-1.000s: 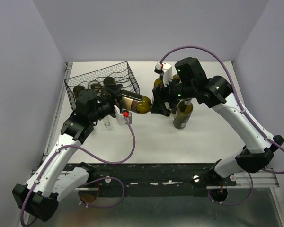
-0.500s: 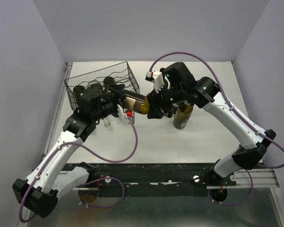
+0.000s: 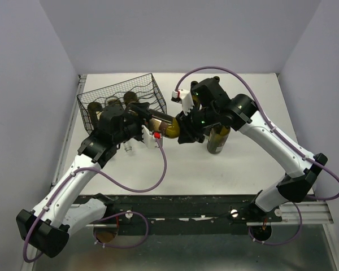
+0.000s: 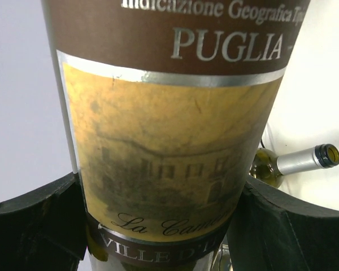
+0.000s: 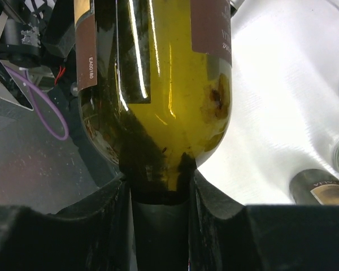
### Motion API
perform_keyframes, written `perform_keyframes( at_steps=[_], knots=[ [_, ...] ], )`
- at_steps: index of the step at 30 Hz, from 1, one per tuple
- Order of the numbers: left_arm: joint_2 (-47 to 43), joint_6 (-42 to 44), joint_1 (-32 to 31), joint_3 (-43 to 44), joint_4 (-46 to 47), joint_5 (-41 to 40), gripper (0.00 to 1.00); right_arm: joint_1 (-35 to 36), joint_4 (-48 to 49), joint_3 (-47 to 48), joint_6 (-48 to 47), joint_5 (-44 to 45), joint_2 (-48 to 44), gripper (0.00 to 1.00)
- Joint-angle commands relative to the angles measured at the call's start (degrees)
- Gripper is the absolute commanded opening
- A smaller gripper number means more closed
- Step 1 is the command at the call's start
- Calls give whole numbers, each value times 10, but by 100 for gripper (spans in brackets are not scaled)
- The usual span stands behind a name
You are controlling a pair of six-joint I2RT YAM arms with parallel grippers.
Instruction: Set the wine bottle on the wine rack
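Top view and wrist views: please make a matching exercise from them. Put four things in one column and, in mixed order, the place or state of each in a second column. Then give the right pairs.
Column one
1. wine rack
2. held wine bottle
3. upright bottle
4. right gripper

Column two
A. shut on a bottle's neck
B. standing on the table, near the right arm
C. at the far left of the table, with bottles lying in it
D. lying sideways, its labelled body in the left gripper

Pairs: 1-C, 2-D, 3-B, 4-A
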Motion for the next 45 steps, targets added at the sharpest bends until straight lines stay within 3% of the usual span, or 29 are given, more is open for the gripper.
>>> perform_keyframes(
  at_steps=[1,2,4,7,9,19,25,29,32,38,42,45],
  knots=[
    [-11,-49,-1,6,98,-24,0,8,-14,-12,10,18,12,1],
    [-10,-48,-1,4,101,-26,1,8,-13,-14,11,23,12,1],
    [-16,-48,0,-4,104,-29,17,8,-10,-14,12,34,16,1],
    [-24,-43,-1,-25,120,-35,58,8,1,-9,21,48,16,1],
    [-29,-46,0,-40,123,-38,98,9,12,-6,29,54,13,1],
    [-85,-64,1,-164,120,-47,99,9,70,-41,70,95,-10,1],
    [-136,-128,-1,-192,119,-32,99,9,82,-62,84,93,-6,1],
    [-181,-239,0,-193,136,-44,99,9,98,-106,95,102,-2,1],
    [-214,-369,0,-186,145,-56,99,9,115,-135,107,106,7,1],
    [-213,-700,1,-101,89,-181,99,9,176,-174,139,139,28,1],
    [-189,-831,0,-97,117,-84,99,8,227,-196,161,171,43,1],
    [-176,-902,1,-96,144,-88,99,8,240,-196,173,194,62,1]
  ],
)
